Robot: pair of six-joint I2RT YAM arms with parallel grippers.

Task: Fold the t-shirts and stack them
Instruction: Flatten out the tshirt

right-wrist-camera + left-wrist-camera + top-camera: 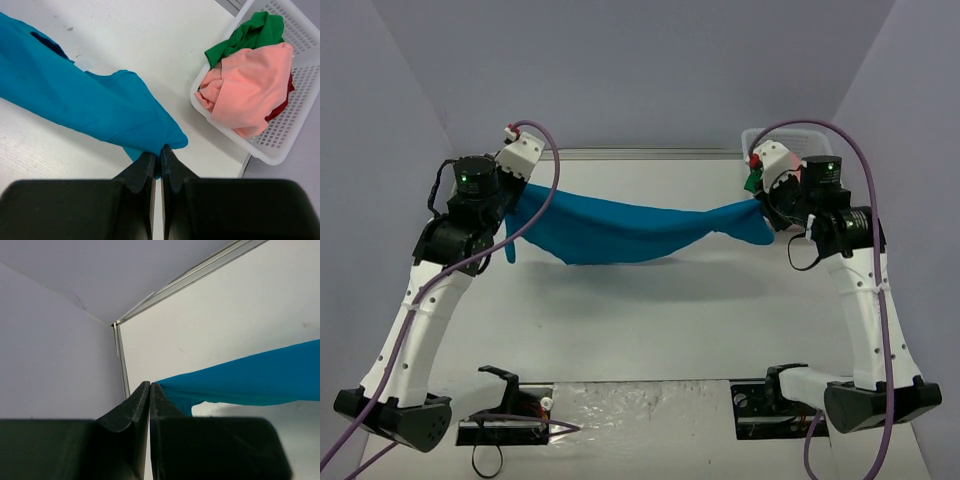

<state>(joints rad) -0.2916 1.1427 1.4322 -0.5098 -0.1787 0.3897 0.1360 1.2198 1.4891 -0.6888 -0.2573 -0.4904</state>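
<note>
Top external camera sat high behind the arm bases, tilted down and forward over the table (650, 325). Bases lay at 6 o'clock, the rear wall at 12. Widest and farthest view, with both arms in full frame.

Left wrist camera rode close behind the left gripper (150, 385). It looked from high above the table, nearly level toward the enclosure corner (116, 325) at 11 o'clock.

Right wrist camera looked steeply down past the right gripper (160, 150), high above the tabletop, with the white mesh basket (280, 145) at 2 o'clock.

All three views shared the teal-blue t-shirt (620, 232). The top and right wrist views also shared the basket.
</note>
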